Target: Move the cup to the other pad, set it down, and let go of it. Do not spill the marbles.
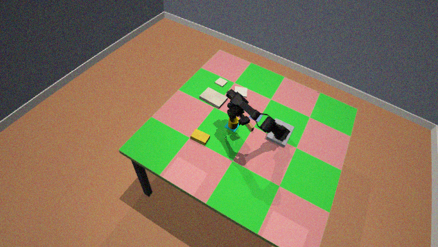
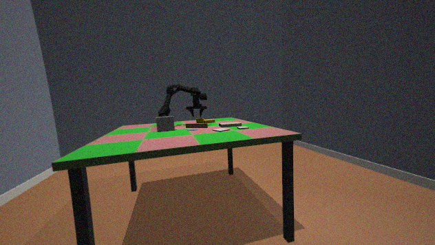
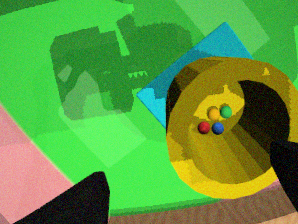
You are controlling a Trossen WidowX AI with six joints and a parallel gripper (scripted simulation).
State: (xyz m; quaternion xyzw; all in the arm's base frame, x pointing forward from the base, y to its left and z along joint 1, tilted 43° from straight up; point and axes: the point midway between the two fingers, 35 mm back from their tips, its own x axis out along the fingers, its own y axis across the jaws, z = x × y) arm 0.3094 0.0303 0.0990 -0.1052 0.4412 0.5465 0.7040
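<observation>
The yellow cup (image 1: 233, 124) (image 2: 199, 120) (image 3: 227, 189) stands upright on the cyan pad (image 1: 227, 128) (image 3: 220, 37). Several marbles (image 3: 213, 113), orange, green, red and blue, lie inside at its bottom. My gripper (image 1: 240, 120) (image 2: 197, 115) (image 3: 189, 160) is open above the cup and holds nothing. In the wrist view one finger is well left of the cup and the other overlaps its right rim. The blue pad (image 1: 256, 118) (image 2: 192, 129) lies nearer the arm's base, partly hidden by the arm in the top view.
A brown block (image 1: 250, 127) (image 2: 197, 125) (image 3: 250, 212) lies close beside the cup. A yellow block (image 1: 200, 137) (image 2: 210, 121) lies farther off. A large pale slab (image 1: 213, 97) (image 2: 230, 124) and two small pale tiles (image 1: 221, 82) (image 1: 241, 91) lie on the other side.
</observation>
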